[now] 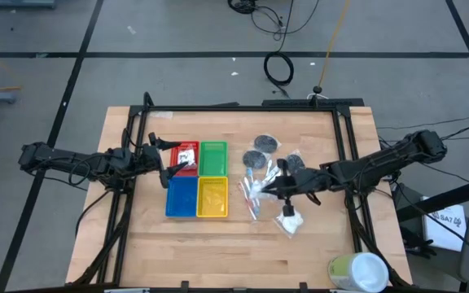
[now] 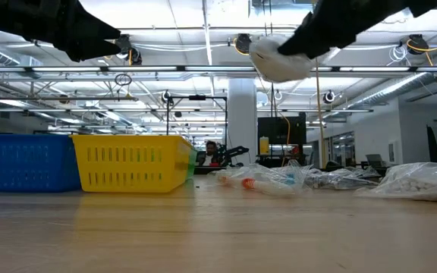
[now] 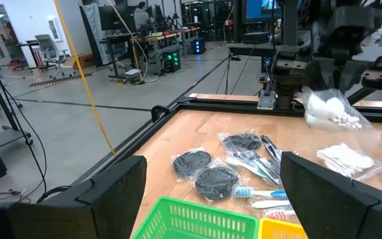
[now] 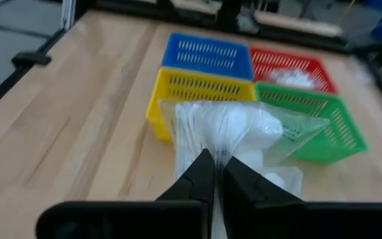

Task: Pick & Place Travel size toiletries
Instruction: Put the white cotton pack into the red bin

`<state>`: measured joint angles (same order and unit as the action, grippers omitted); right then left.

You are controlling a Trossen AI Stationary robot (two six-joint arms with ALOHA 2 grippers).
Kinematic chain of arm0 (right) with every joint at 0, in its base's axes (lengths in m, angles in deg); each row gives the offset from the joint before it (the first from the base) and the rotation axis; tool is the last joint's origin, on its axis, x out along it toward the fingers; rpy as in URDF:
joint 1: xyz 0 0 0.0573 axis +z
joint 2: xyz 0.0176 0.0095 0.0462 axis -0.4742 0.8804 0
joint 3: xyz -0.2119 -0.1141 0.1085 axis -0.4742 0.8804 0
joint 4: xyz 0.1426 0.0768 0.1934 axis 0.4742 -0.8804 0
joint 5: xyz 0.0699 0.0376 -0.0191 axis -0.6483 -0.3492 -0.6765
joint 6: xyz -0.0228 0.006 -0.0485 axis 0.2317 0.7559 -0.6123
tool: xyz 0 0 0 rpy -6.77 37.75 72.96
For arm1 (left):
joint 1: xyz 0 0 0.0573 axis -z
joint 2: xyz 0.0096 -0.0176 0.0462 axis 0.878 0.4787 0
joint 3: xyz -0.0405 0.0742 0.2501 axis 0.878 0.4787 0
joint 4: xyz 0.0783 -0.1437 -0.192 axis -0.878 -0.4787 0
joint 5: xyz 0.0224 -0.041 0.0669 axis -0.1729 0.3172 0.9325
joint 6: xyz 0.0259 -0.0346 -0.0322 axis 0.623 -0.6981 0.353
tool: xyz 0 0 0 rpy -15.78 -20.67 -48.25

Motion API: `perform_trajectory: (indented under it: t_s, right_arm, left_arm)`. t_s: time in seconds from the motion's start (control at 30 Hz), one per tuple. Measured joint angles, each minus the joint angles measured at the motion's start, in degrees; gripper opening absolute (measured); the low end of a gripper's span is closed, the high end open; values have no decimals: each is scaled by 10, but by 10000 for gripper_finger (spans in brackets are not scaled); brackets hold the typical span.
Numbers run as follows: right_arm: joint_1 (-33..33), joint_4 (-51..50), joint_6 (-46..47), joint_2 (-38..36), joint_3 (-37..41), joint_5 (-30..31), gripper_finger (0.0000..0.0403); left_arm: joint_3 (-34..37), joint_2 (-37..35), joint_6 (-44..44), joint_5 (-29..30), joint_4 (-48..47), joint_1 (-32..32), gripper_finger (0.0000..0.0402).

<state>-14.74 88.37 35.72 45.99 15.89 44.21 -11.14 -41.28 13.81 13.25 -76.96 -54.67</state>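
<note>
Now the right end effector (image 4: pixel 212 174), pinched on a white packet (image 4: pixel 234 136), lifts it; next, carry toward nine o'clock to the trays (image 1: pixel 197 190). Left end effector (image 1: pixel 166 163) waits wide.

Four square slotted trays sit pressed together in a two-by-two block on the wooden table (image 1: pixel 137 244), left of the table's middle in the high view. Taking the yellow tray (image 1: pixel 212 198) as the landmark: the blue tray (image 1: pixel 181 198) touches its left side, the green tray (image 1: pixel 212 157) touches its far side, and the red tray (image 1: pixel 185 154) lies diagonally across from it, beside the green one. A large pale green and white cylinder (image 1: pixel 357 272) stands upright well apart from the yellow tray, at the table's near right corner. A black cable coil (image 1: pixel 279 69) lies on the grey floor beyond the table's far edge.
</note>
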Motion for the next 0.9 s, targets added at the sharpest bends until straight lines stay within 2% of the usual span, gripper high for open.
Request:
perform_trajectory:
  t_s: [0.53,0.73,0.9]
  right_arm:
    - [-74,376,-90,2,116,0,6]
    - [-97,442,-91,36,125,0,6]
    - [-110,504,-108,89,126,0,6]
  left_arm:
    - [0,0,0,0,0,0,340]
    - [0,0,-4,0,11,0,340]
    - [0,21,-39,-12,69,0,340]
